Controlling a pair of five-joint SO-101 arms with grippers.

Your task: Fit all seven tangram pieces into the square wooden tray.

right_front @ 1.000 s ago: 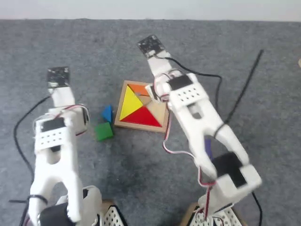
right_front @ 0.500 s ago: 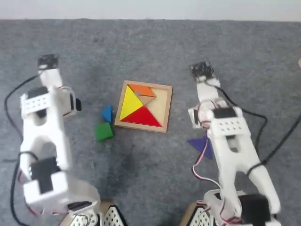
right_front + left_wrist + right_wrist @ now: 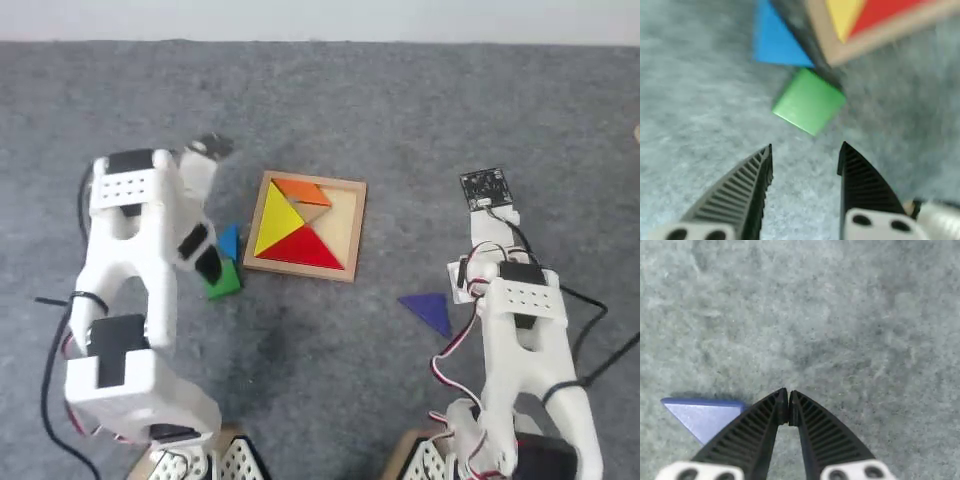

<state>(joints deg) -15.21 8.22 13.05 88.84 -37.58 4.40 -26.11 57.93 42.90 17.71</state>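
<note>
The square wooden tray (image 3: 346, 226) lies mid-table holding a yellow triangle (image 3: 272, 224), a red triangle (image 3: 301, 248) and an orange piece (image 3: 303, 190). Left of it lie a blue triangle (image 3: 228, 240) and a green square (image 3: 223, 281). My left gripper (image 3: 805, 147) is open, just short of the green square (image 3: 809, 101), with the blue triangle (image 3: 775, 42) and the tray corner (image 3: 880, 37) beyond. A purple triangle (image 3: 428, 311) rests right of the tray. My right gripper (image 3: 788, 392) is shut on nothing, beside the purple triangle (image 3: 702, 415).
Grey carpet covers the table. The left arm (image 3: 130, 250) stands over the area left of the tray, the right arm (image 3: 515, 320) at the right side. A black cable (image 3: 600, 310) trails by the right arm.
The left arm has swung in from the far left toward the green square. The right arm has pulled back from the tray to the right, leaving the purple triangle in plain sight.
</note>
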